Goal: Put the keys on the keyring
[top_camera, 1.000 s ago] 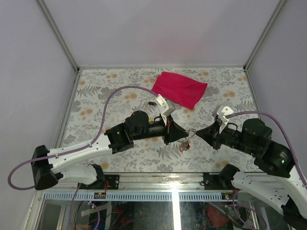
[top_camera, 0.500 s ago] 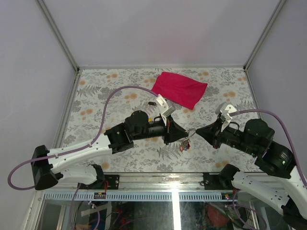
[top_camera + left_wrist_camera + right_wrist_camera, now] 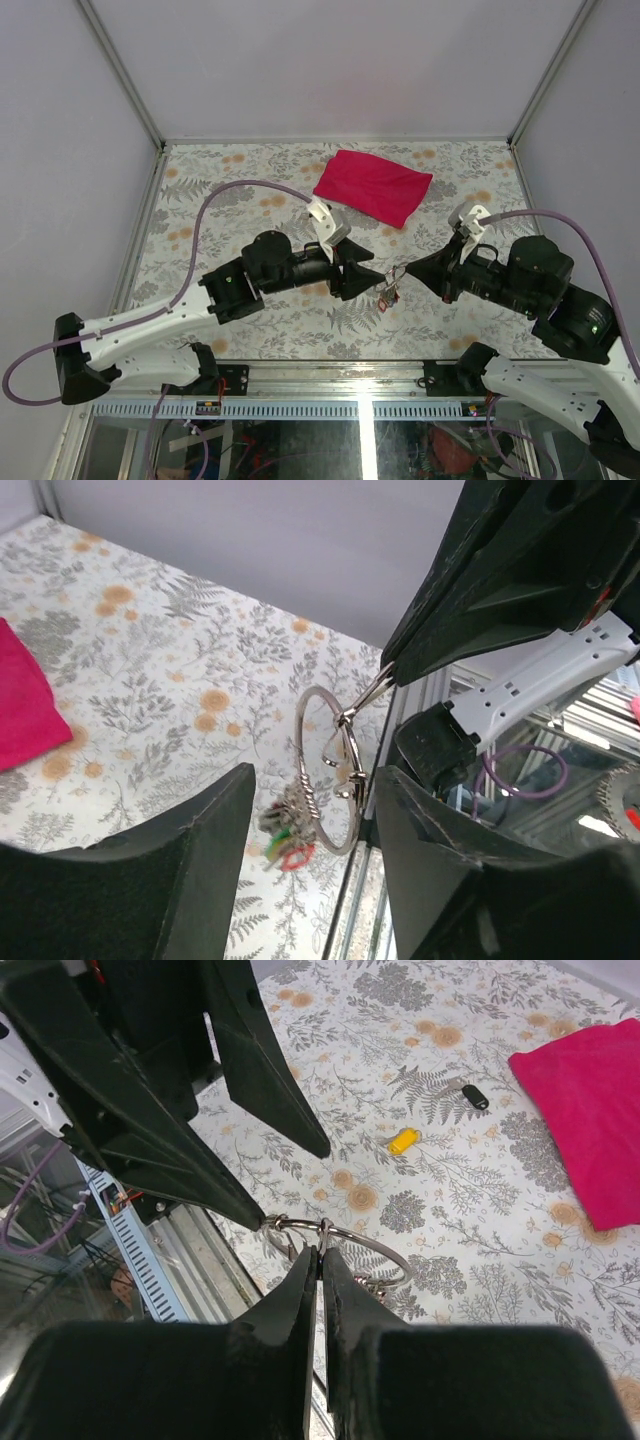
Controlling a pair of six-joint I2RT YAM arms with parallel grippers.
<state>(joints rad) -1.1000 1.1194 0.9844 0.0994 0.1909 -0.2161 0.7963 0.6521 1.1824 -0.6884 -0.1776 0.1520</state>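
**Left jaws let go; the keyring hangs from my right side alone**

Nearest me, my two arms meet over the front of the surface (image 3: 190,200). A second ago my left jaws were pinched shut right at the keyring (image 3: 338,765). Now they stand apart and have drawn back a little. From the left wrist I see the ring through the gap between them, touching neither side. My right jaws have not changed: they are together, clamped on the thin wire at the ring's top. The ring hangs from them above the surface, with its bunch of keys (image 3: 288,842) dangling below, green and red heads showing.

I judge this to be the end of a threading attempt, with the left side releasing whatever it was working at the ring. Whether a key went on I cannot tell, because the bunch is too small and tangled to count.

Further out, a yellow key (image 3: 402,1141) lies loose on the surface, well apart from the ring. Just beyond it is a small black piece (image 3: 476,1097) with a bit of metal beside it. So the job is not finished. The left jaws, now free, are the ones to fetch that key while the right holds the ring steady. I do not see a loose red key. Farthest off lies the pink cloth (image 3: 585,1100), which is no part of this.
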